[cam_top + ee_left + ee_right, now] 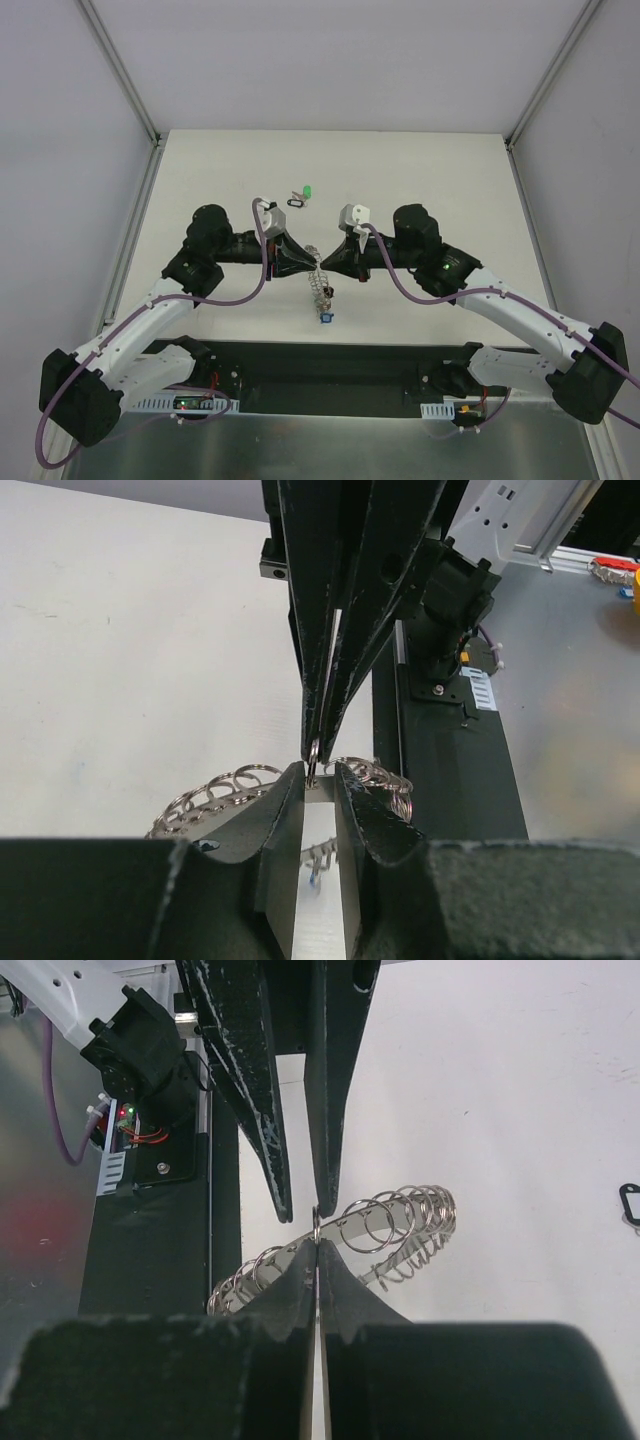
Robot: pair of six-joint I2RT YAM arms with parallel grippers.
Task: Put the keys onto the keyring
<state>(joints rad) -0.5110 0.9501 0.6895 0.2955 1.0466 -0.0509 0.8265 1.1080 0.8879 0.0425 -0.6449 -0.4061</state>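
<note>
The keyring point(319, 285), a flat grey ring with wire loops round its rim, stands on edge between both grippers. My right gripper point(317, 1245) is shut on its rim, a small loop point(316, 1222) sticking out above the fingertips. My left gripper point(320, 770) faces it from the other side. Its jaws are a narrow gap apart and straddle the same stretch of rim without pinching it. A blue key point(325, 320) hangs at the ring's near end. A green key point(307, 190) and a black key point(295, 203) lie loose on the table beyond the grippers.
The white table point(420, 180) is boxed in by pale walls and metal frame posts point(120, 70). The black base plate point(330, 365) with the arm mounts runs along the near edge.
</note>
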